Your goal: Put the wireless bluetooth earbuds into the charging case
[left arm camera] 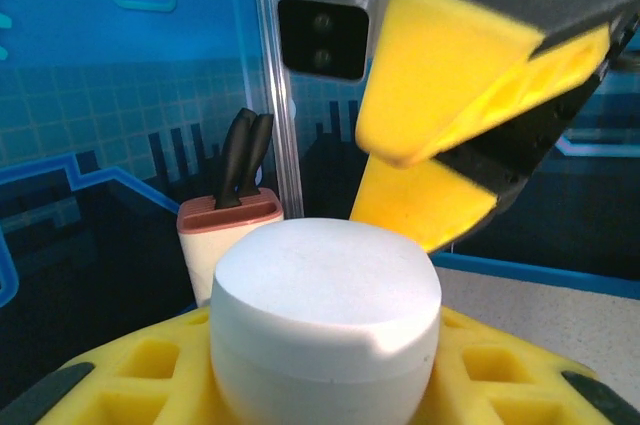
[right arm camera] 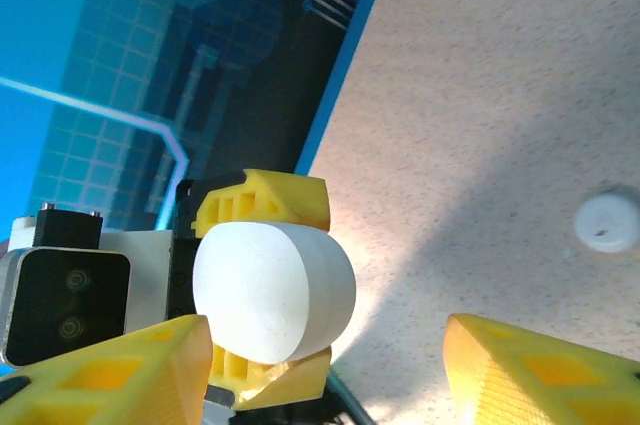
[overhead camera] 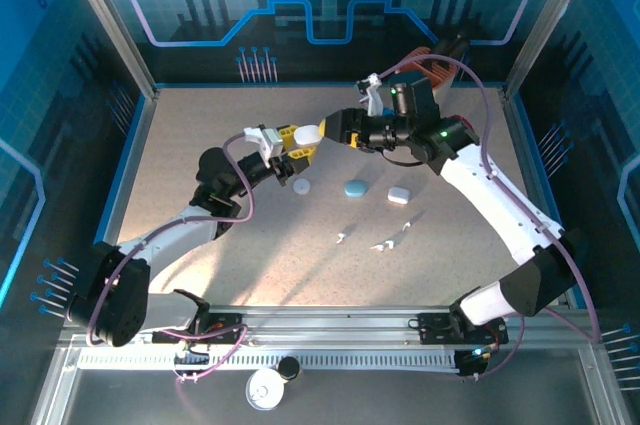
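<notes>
**Speckled table (overhead camera: pixel 220 245), charging case (overhead camera: pixel 308 132) gripped at centre**

My left gripper (overhead camera: pixel 298 145) clamps that white case at upper centre; my right gripper (overhead camera: pixel 338 127) spreads wide just beside it. Tiny earbuds (overhead camera: pixel 381 245) lie lower, right of centre.

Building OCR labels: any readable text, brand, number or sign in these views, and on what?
No readable text anywhere.
white case: plain, no print.
back wall: gear and circuit graphics, no words.
white disc by the near rail: any marking too small to read.
</notes>
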Available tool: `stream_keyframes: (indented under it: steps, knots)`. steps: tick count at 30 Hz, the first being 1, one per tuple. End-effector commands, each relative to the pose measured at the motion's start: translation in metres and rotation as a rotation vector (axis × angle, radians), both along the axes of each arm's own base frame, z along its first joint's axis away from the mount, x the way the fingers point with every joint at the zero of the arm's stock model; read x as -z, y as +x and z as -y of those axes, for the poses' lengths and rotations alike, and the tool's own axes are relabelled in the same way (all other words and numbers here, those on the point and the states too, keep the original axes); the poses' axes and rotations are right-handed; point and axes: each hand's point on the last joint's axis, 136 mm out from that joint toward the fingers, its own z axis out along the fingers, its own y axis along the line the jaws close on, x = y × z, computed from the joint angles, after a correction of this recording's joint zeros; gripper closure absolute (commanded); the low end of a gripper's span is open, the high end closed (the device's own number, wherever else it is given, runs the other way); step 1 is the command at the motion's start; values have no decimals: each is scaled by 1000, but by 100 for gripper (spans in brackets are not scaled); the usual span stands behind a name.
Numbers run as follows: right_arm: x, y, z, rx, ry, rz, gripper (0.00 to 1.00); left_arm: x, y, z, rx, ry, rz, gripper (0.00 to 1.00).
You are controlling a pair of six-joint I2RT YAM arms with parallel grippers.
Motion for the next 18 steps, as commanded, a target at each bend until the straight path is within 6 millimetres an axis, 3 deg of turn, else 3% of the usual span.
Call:
stream_keyframes:
  steps: [1,4,9,15,18]
  knots:
    - [-23,-9,-16,-83,163,-39,37,-18,-9,9,64,-43,39,62]
    - [-22,-9,-23,-106,201,-59,37,-20,-11,11,74,-45,45,62]
    - [-25,-9,-31,-136,256,-83,51,-18,-10,14,76,-42,33,62]
    - [-20,-11,-33,-158,279,-111,60,-18,-5,13,55,-42,19,61]
    - [-17,-10,-32,-146,276,-110,72,-16,-4,14,53,-40,18,61]
